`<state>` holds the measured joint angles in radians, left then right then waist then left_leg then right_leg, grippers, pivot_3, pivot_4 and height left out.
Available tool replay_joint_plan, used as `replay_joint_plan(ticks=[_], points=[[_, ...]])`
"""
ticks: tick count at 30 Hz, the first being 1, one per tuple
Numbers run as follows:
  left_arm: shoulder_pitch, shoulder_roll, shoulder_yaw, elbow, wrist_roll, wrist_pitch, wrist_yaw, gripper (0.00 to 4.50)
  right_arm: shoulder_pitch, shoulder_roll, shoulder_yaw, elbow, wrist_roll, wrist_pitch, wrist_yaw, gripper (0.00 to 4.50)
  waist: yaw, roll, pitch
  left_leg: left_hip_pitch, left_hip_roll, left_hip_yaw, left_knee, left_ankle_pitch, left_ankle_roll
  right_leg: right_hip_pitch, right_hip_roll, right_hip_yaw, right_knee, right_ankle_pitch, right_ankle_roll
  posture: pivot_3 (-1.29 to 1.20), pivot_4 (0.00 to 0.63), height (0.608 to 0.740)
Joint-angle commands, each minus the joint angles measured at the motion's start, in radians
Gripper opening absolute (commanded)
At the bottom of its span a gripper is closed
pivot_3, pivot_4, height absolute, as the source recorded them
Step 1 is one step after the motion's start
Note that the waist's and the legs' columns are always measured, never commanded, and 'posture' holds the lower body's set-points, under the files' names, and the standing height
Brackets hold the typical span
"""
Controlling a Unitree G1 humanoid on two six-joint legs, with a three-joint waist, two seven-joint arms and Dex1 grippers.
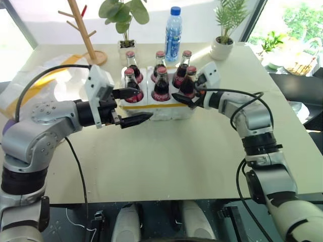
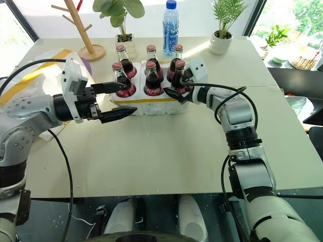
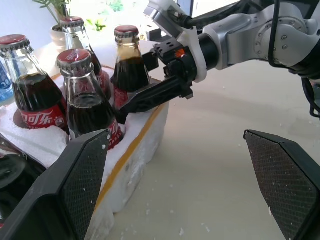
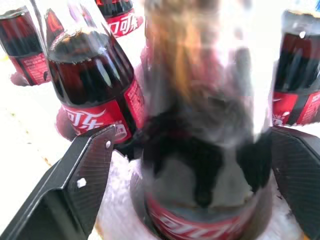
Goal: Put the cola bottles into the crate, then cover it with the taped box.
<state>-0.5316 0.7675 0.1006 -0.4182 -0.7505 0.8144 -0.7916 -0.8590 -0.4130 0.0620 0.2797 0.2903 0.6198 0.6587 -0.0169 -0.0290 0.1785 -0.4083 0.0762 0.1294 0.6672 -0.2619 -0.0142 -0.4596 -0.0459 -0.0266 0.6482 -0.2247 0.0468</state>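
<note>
- Six cola bottles stand upright in the wells of the crate in the left eye view, in two rows of three, toward the far middle of the counter. The left claw hangs at the crate's near left corner with its fingers spread, holding nothing. The right claw sits at the crate's near right corner, one finger on either side of the near right bottle. The taped box lies by the counter's left edge, partly hidden behind the left arm. Near the far edge stand a water bottle, two potted plants and a wooden stand.
- Seen from the left wrist, its two black fingers stand wide apart, one just beside the crate's yellow-banded side, the other over bare counter. The right claw's finger reaches along the bottle at the corner.
- Seen from the right wrist, the bottle, blurred here, stands seated in its well between the fingers, with a gap showing on the left side, so the claw is spread and not pinching it.
</note>
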Motion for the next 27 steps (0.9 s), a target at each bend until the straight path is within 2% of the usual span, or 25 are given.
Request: replay_joint_plan(ticks=[1,6,10,13,16,18,20,23,27], points=[[0.012,0.028,0.048,-0.027,-0.007,-0.005,0.001,4.5,-0.028,-0.04,-0.059,-0.119,0.059,0.059,0.038,4.43,0.0,0.0,0.0,0.0,0.0,0.0,0.0,0.0,0.0,0.0,0.0,0.0,0.0,0.0,0.0,0.0,0.15,0.74],[0.115,0.136,0.208,-0.11,-0.066,0.065,0.011,4.5,0.028,-0.224,-0.172,-0.346,0.218,0.219,0.176,4.43,0.004,0.0,0.0,-0.002,0.0,0.0,0.0,0.0,0.0,-0.001,0.0,0.0,-0.001,0.0,0.0,0.0,0.15,0.74],[0.262,0.26,0.434,-0.177,-0.111,0.152,-0.014,4.5,0.08,-0.381,-0.235,-0.407,0.29,0.264,0.283,4.43,0.002,0.0,0.0,-0.001,0.0,0.0,0.0,0.0,0.0,0.0,0.0,0.0,-0.002,0.0,0.0,0.0,0.15,0.74],[0.411,0.342,0.64,-0.209,-0.108,0.23,-0.087,4.5,0.108,-0.439,-0.25,-0.409,0.304,0.252,0.319,4.43,-0.006,0.0,0.0,0.001,0.001,0.001,-0.001,0.0,0.0,0.0,0.0,0.0,-0.002,-0.001,-0.002,0.0,0.15,0.74],[0.634,0.403,0.877,-0.185,0.004,0.278,-0.227,4.5,0.109,-0.448,-0.251,-0.376,0.291,0.234,0.308,4.43,-0.01,0.001,0.0,0.002,0.001,0.001,-0.001,0.0,0.0,-0.001,0.001,0.0,-0.001,-0.003,-0.005,0.0,0.15,0.74],[0.814,0.433,0.967,-0.176,0.165,0.226,-0.305,4.5,0.103,-0.441,-0.247,-0.354,0.287,0.228,0.303,4.43,-0.014,0.0,0.0,0.002,0.001,0.001,-0.001,0.0,0.0,-0.002,0.001,0.0,-0.001,-0.004,-0.006,0.0,0.15,0.74],[0.902,0.449,1.018,-0.171,0.244,0.215,-0.327,4.5,0.102,-0.432,-0.237,-0.334,0.279,0.209,0.303,4.43,-0.014,0.001,0.0,0.002,0.001,0.001,-0.002,0.0,0.0,-0.002,0.0,-0.001,-0.001,-0.004,-0.007,0.0,0.15,0.74],[0.854,0.45,1.013,-0.131,0.247,0.236,-0.283,4.5,0.089,-0.415,-0.227,-0.3,0.269,0.19,0.294,4.43,0.001,0.001,0.0,0.001,0.001,0.001,-0.002,0.0,-0.001,-0.002,-0.001,-0.001,-0.002,-0.006,-0.01,0.0,0.15,0.74],[0.88,0.473,1.008,-0.052,0.304,0.208,-0.343,4.5,0.074,-0.393,-0.205,-0.265,0.251,0.161,0.285,4.43,-0.001,0.001,0.0,0.001,0.001,0.002,-0.002,0.0,-0.001,-0.003,-0.002,-0.001,-0.002,-0.006,-0.01,0.0,0.15,0.74]])
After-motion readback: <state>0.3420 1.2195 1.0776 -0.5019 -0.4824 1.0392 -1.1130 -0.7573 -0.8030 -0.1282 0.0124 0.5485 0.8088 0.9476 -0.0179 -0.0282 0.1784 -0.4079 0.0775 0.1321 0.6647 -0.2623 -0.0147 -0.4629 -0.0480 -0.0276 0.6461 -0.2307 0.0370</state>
